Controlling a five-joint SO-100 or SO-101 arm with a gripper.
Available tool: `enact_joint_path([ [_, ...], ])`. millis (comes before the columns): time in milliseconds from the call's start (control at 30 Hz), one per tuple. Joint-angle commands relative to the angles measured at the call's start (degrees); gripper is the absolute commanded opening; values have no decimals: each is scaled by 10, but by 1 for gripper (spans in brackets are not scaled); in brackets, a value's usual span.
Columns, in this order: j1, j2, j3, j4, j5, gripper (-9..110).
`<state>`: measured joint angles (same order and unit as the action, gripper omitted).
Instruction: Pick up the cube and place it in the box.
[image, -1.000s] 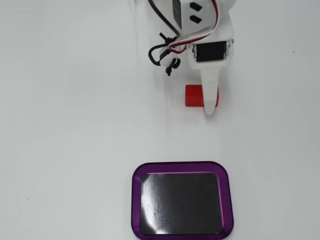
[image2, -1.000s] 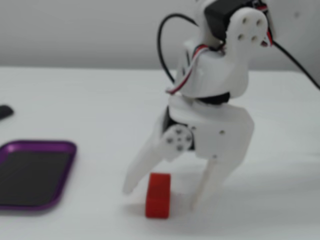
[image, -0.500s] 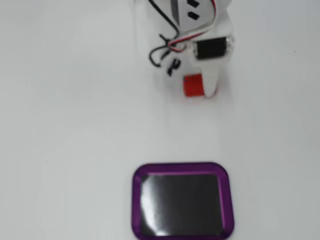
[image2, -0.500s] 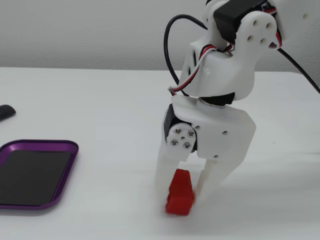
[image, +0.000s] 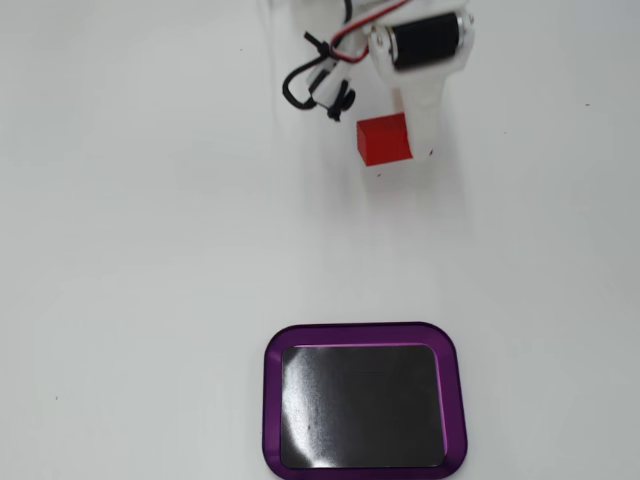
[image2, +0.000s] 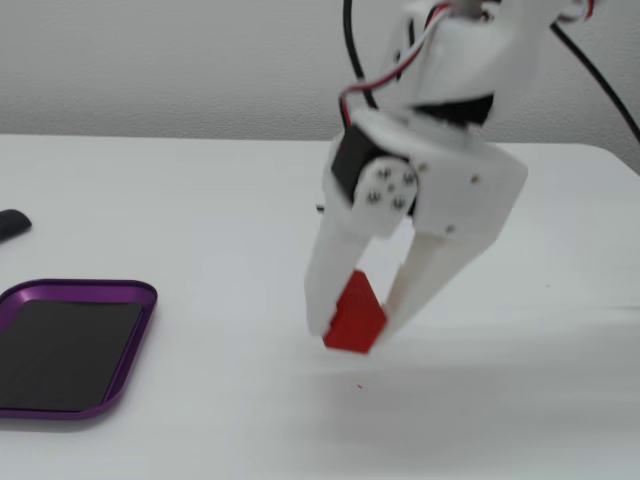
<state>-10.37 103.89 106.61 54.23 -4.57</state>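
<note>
The red cube (image2: 355, 315) sits between the two white fingers of my gripper (image2: 356, 328), which is shut on it. In a fixed view the cube hangs tilted, just above the white table. From above, the cube (image: 383, 140) is at the top centre, with one white finger (image: 418, 125) against its right side and my gripper (image: 397, 150) around it. The purple-rimmed box (image: 365, 333) with a dark floor lies at the bottom centre, far from the cube. It also shows at the left edge of the side-on fixed view (image2: 80, 291), and it holds nothing.
Black and red cables (image: 318, 75) hang by the arm's motor (image: 428, 38). A small dark object (image2: 12, 224) lies at the far left of the table. A tiny red speck (image: 378, 173) lies on the table below the cube.
</note>
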Motion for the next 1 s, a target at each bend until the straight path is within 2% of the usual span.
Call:
enact_joint_path([
  [0, 35, 157, -25, 4, -21, -1],
  [133, 85, 275, -4, -15, -83, -1],
  [233, 120, 312, 63, -76, -142, -1],
  [333, 145, 315, 148, -200, -200, -1],
  [500, 155, 259, 291, -500, -253, -1],
  [600, 139, 171, 307, -598, -267, -1],
  [767, 131, -18, 189, -600, -261, -1],
  [967, 117, -167, 2, -509, -260, -1],
])
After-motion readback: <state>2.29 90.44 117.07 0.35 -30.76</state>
